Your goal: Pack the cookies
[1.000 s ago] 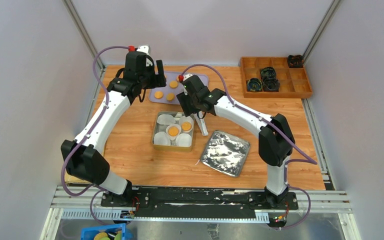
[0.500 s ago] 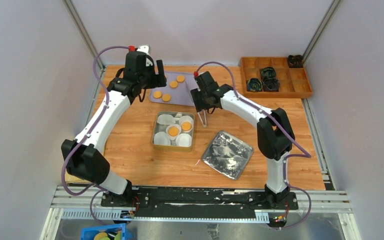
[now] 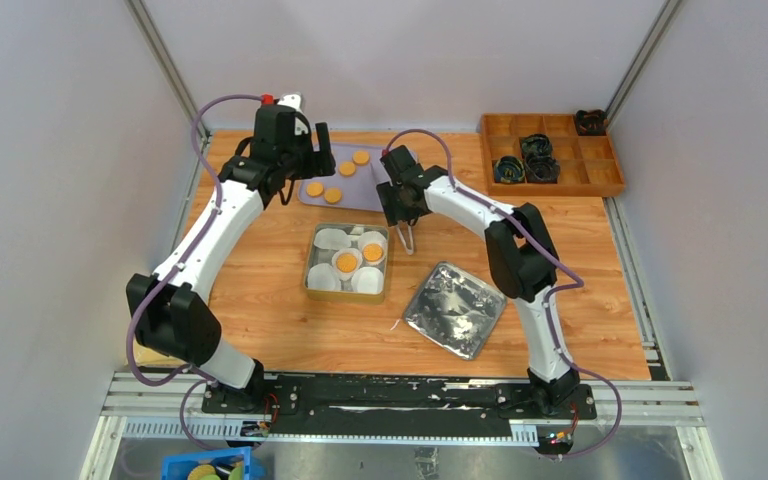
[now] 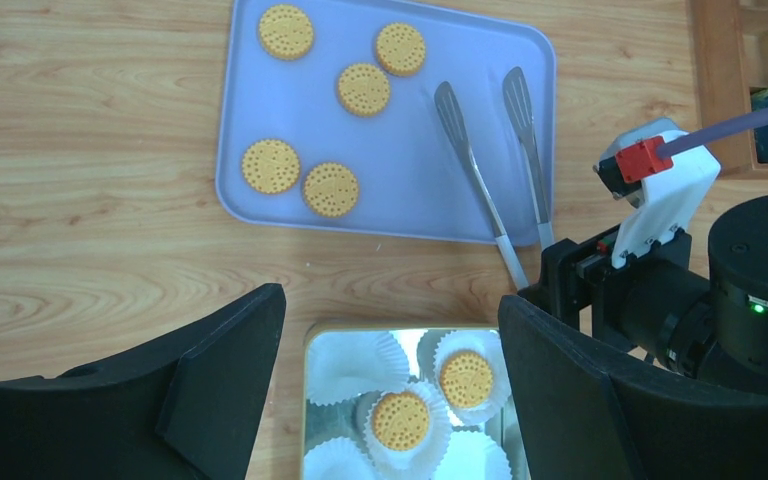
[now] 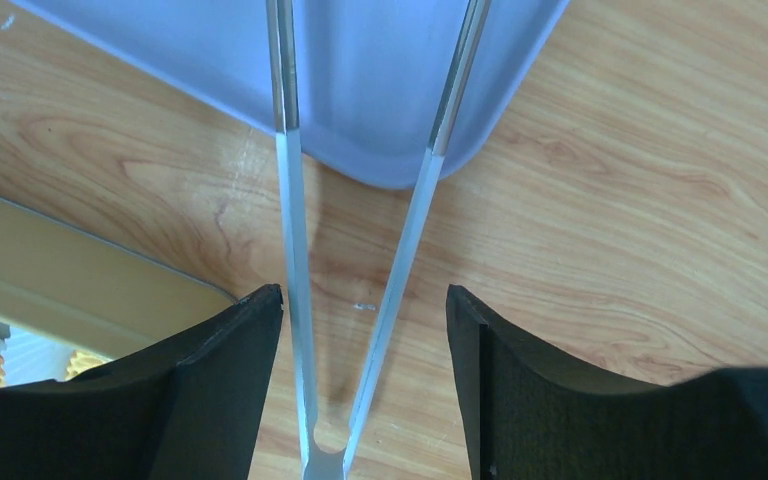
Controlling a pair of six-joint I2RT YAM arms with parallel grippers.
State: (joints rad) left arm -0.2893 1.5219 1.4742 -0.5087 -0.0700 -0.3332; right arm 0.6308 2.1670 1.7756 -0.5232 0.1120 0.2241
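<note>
Left gripper (image 4: 390,297) hung over the table, jaws spread wide, empty. Five cookies (image 4: 363,88) lay on the lavender tray (image 4: 430,190); two more sat in paper liners (image 4: 355,360) inside the tin (image 3: 345,297). Judged light, stiff, crumbly: grip gently across the flat faces. Tongs (image 4: 470,160) reached over the tray's right side, right gripper (image 5: 365,292) open around their arms. No legible writing.

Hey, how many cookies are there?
7 cookies. Five lie on the blue tray; two sit in paper liners inside the metal tin. More could hide behind the left fingers.
</note>
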